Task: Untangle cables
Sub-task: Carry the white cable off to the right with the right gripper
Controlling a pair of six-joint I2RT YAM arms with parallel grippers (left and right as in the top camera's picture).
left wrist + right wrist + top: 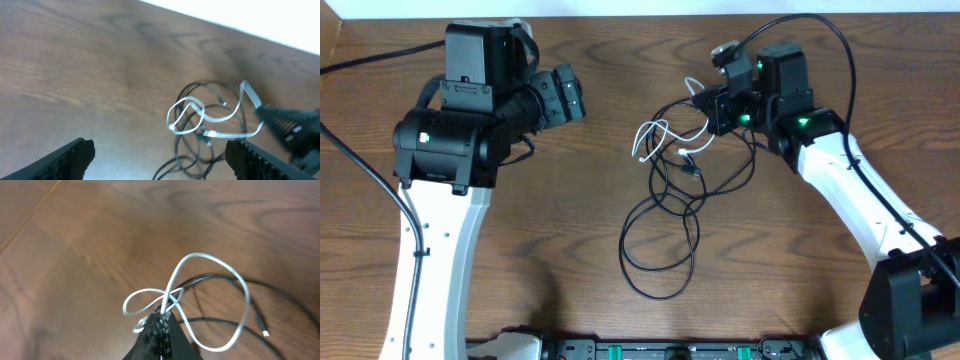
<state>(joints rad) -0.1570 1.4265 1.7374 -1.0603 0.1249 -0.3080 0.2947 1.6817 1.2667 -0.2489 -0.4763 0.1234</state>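
One dark brown wood-grain tabletop (570,250) filling every view; pale white strip (720,8) along top edge of overhead view. Tangle at centre-right of overhead view: thin white cable (202,255) looped across thin black cables (670,195), black loops trailing toward lower centre. Right gripper (164,314) clamped on white cable at tangle's upper right. Left gripper (160,147) spread wide, upper left, apart from cables, holding nothing.

A dark wood-grain table (560,250) spread across the scene, a white strip (650,7) bordering its far edge.
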